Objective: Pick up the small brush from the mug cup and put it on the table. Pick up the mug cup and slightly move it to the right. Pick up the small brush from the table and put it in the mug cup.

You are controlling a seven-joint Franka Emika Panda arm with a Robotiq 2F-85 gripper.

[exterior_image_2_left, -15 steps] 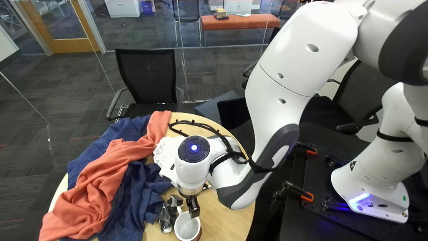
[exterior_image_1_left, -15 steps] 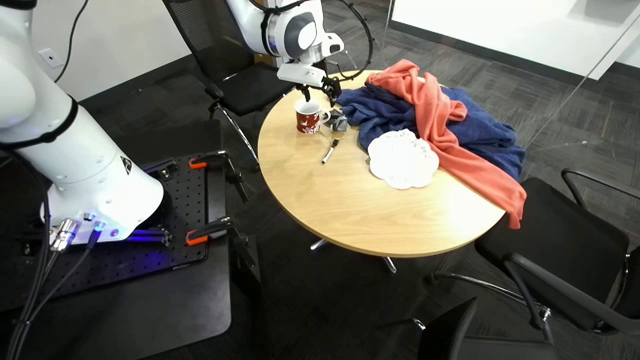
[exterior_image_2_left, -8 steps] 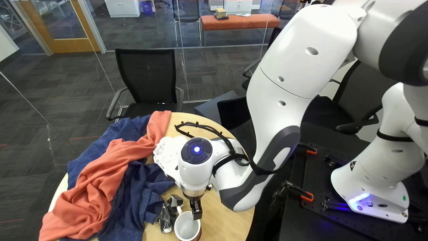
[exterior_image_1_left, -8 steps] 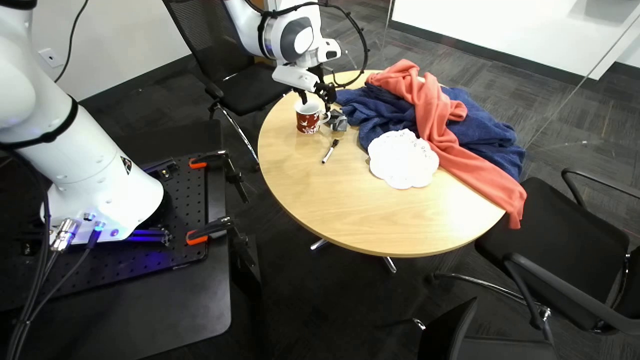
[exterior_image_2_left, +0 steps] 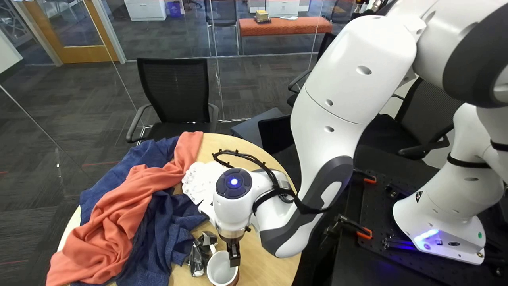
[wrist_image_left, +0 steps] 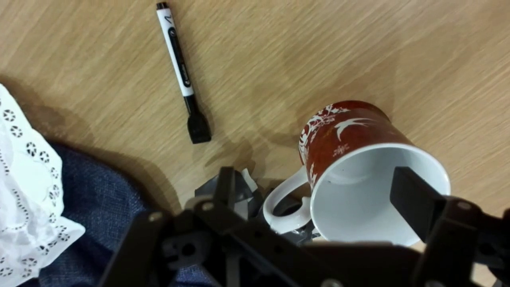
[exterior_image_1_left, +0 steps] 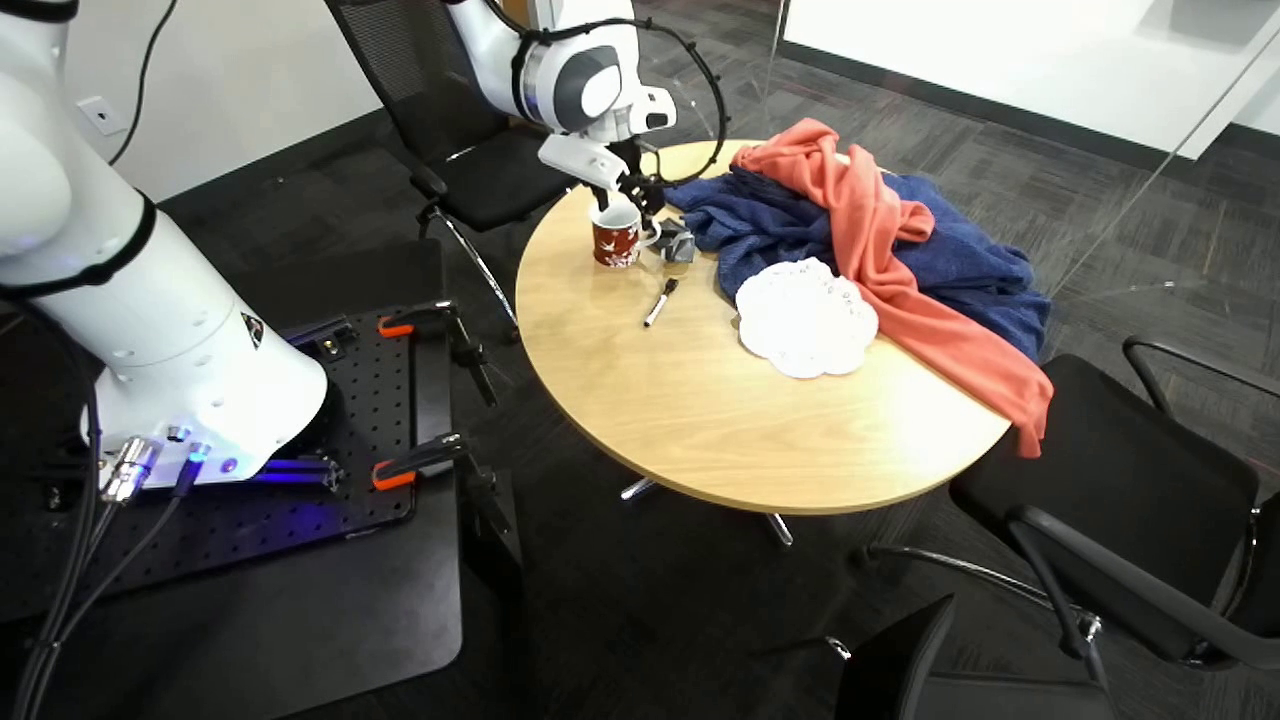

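Under the tool [wrist_image_left: 316, 185], fingers spread, the mug cup [wrist_image_left: 354, 167].

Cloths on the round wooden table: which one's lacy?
The white scalloped cloth: lace patterns line its edge; the long orange cloth and crumpled blue cloth look plain.

Round light-wood surface [exterior_image_1_left: 760, 440] carries upright red mug cup [wrist_image_left: 354, 163], small brush [wrist_image_left: 179, 67] lying nearby, crumpled dark object [exterior_image_1_left: 676, 243] beside the mug cup, blue cloth [exterior_image_1_left: 960, 250], white lacy doily [exterior_image_1_left: 806, 320], coral cloth [exterior_image_1_left: 882, 262] hanging over the edge
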